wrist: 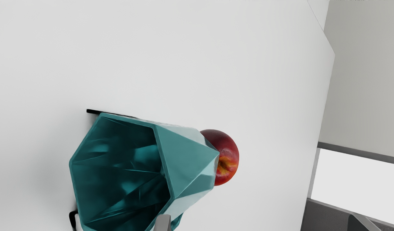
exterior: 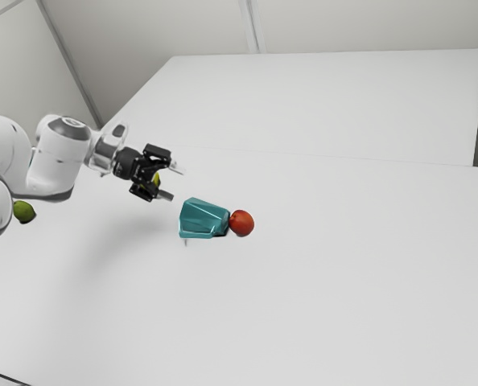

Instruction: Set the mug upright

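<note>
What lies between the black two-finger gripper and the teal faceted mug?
No object: in the exterior view, the stretch from gripper to mug is bare white table. In the wrist view, one grey fingertip overlaps the mug.

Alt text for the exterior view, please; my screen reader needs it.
A teal mug lies on its side on a white table, a red fruit by its base. The open gripper hovers near its mouth end, toward the exterior view's left, where a green fruit also lies.
</note>
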Tool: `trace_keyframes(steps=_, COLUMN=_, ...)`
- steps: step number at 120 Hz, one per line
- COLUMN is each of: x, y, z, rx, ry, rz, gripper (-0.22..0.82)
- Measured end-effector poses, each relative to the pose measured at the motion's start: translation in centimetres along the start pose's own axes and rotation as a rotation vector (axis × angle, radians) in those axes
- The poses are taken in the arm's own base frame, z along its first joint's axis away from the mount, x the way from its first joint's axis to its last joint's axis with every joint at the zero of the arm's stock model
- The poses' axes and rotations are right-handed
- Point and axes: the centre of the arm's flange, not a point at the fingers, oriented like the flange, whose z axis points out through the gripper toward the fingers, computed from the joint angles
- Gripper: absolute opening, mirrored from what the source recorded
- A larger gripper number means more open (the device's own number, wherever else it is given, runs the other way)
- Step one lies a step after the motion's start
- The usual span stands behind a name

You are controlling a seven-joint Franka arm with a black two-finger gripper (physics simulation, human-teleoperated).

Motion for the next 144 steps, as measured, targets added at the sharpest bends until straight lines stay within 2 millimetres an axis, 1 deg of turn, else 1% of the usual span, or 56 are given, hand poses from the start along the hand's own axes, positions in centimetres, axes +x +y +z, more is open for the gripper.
trace_keyframes(steps=8, x=0.2, y=-1.1, z=0.2, rx=-0.009, ry=0.009, rz=0.026, gripper=0.60)
trace_keyframes(steps=19, x=0.4, y=-3.0, z=1.4, rx=-0.033, ry=0.011, rz=0.039, gripper=0.60)
trace_keyframes(steps=30, x=0.5, y=-3.9, z=2.2, rx=-0.052, ry=0.017, rz=0.062, gripper=0.60)
trace_keyframes(steps=43, x=0.4, y=-4.1, z=2.5, rx=-0.063, ry=0.023, rz=0.100, gripper=0.60)
trace_keyframes(steps=57, x=-0.1, y=-4.7, z=3.4, rx=-0.080, ry=0.019, rz=0.120, gripper=0.60)
trace_keyframes(steps=82, x=-0.1, y=-5.4, z=4.3, rx=-0.101, ry=0.028, rz=0.155, gripper=0.60)
trace_keyframes(steps=88, x=-0.1, y=-5.3, z=4.6, rx=-0.105, ry=0.030, rz=0.166, gripper=0.57)
trace_keyframes(steps=107, x=0.0, y=-4.3, z=6.3, rx=-0.126, ry=0.031, rz=0.201, gripper=0.51)
trace_keyframes(steps=112, x=-0.2, y=-4.6, z=6.7, rx=-0.132, ry=0.031, rz=0.196, gripper=0.45)
trace_keyframes(steps=122, x=-0.6, y=-5.1, z=7.1, rx=-0.140, ry=0.037, rz=0.188, gripper=0.24)
trace_keyframes(steps=128, x=-0.6, y=-5.1, z=7.1, rx=-0.143, ry=0.042, rz=0.190, gripper=0.14)
trace_keyframes(steps=135, x=-0.6, y=-5.1, z=6.9, rx=-0.145, ry=0.048, rz=0.195, gripper=0.04)
trace_keyframes(steps=144, x=-0.6, y=-4.9, z=6.8, rx=-0.147, ry=0.054, rz=0.203, gripper=-0.04)
